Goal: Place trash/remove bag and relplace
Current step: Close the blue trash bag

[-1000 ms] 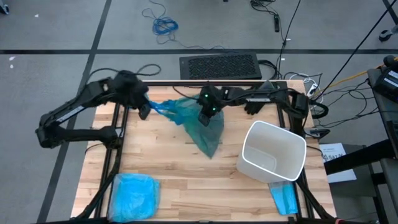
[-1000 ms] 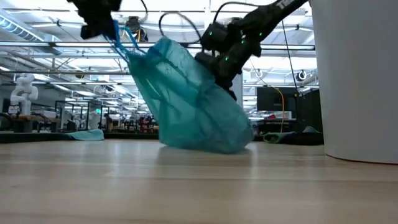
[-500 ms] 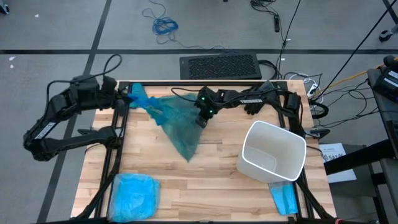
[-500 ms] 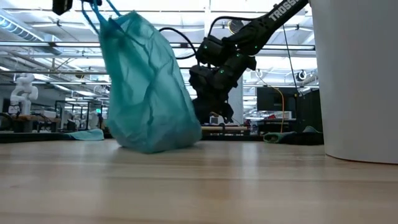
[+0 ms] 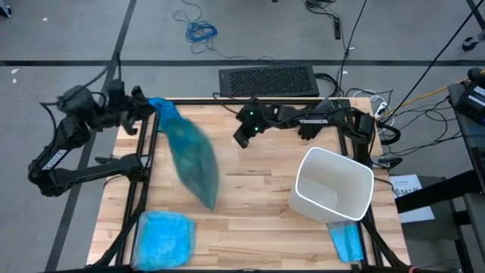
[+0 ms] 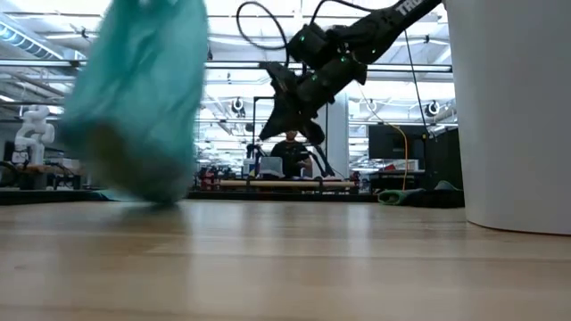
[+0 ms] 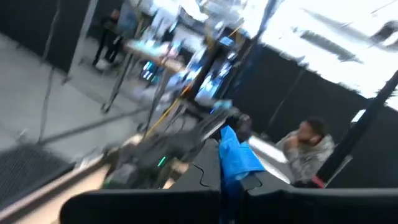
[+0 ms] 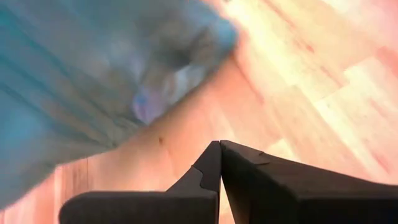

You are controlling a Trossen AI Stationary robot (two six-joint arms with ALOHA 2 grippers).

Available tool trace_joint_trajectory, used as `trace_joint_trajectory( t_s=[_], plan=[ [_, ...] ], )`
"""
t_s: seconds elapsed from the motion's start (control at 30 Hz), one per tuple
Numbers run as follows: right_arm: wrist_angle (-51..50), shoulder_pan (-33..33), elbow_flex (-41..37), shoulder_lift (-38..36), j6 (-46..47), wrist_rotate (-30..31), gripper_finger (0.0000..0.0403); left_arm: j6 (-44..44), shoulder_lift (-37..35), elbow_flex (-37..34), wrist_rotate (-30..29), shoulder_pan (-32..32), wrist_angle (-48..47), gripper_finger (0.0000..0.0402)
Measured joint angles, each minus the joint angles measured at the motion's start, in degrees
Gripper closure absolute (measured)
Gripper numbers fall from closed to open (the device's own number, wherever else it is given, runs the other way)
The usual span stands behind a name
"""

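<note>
Ok, I have the left gripper (image 5: 144,106) at upper left of the high view, jaws clamped on the neck of the teal bag (image 5: 191,155), which hangs toward frame centre-left. Right gripper (image 5: 241,139) sits upper centre, jaws together, holding nothing. White bin (image 5: 331,186) at right, well apart from the bag.

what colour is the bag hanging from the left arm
Translucent teal-green; the bag shows best in the high view.
</note>
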Motion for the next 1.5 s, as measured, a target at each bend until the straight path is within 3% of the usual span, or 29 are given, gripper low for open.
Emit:
trace_joint_trajectory(
  t_s=[0.07, 0.23, 0.27, 0.4, 0.57, 0.67, 0.87, 0.93, 1.07, 1.23, 1.33, 1.5],
  plan=[
    [0.28, -0.42, 0.00, -1.14, 0.00, 0.33, 0.0403, -0.89, 2.06, -0.10, 0.18, 0.00, 0.41, 0.0402],
    [-1.44, -1.39, 0.00, -3.34, -0.65, 0.53, 0.0403, -5.83, 6.69, 1.01, 8.64, -0.39, 22.16, 0.0402],
    [-1.61, -1.44, 0.00, -3.67, -0.86, 0.51, 0.0403, -5.21, 7.23, 1.55, 8.63, -0.33, 21.70, 0.0402],
    [-2.11, -1.40, 0.00, -3.91, -1.07, 0.19, 0.0403, -0.68, 7.79, 1.15, 2.65, -0.15, 2.76, 0.0402],
    [-1.76, -0.74, -0.02, -4.88, -1.08, 0.10, 0.0403, -1.33, 11.29, 2.41, 6.97, 0.09, 19.34, 0.0402],
    [-1.00, -0.58, -0.02, -7.07, -1.11, 0.45, 0.0403, -1.40, 14.33, 3.83, 6.31, 0.64, 21.97, 0.0402],
    [-1.07, -0.77, -0.02, -13.30, -2.76, 8.94, 0.0403, -3.74, 24.11, 3.84, 8.21, 1.39, 33.71, 0.0402],
    [-2.04, -0.73, -0.02, -15.62, -3.77, 12.23, 0.0403, -6.95, 27.57, 6.27, 8.20, 1.44, 40.45, 0.0402],
    [-4.26, -0.99, 0.00, -18.74, -5.94, 17.55, 0.0403, -10.01, 33.51, 11.45, 12.30, 1.46, 43.58, 0.0402],
    [-7.34, -1.23, 0.00, -19.64, -6.33, 17.00, 0.0403, -4.13, 34.32, 13.26, 14.74, -0.62, 30.86, 0.0402],
    [-8.93, -0.97, 0.00, -19.60, -6.51, 16.52, 0.0403, 3.16, 31.58, 13.48, 13.51, -0.46, 14.29, 0.0402],
    [-9.46, -1.13, -0.02, -19.23, -6.53, 16.59, 0.0403, 17.36, 27.18, 13.46, -1.59, 1.22, -11.74, 0.0402]
  ],
)
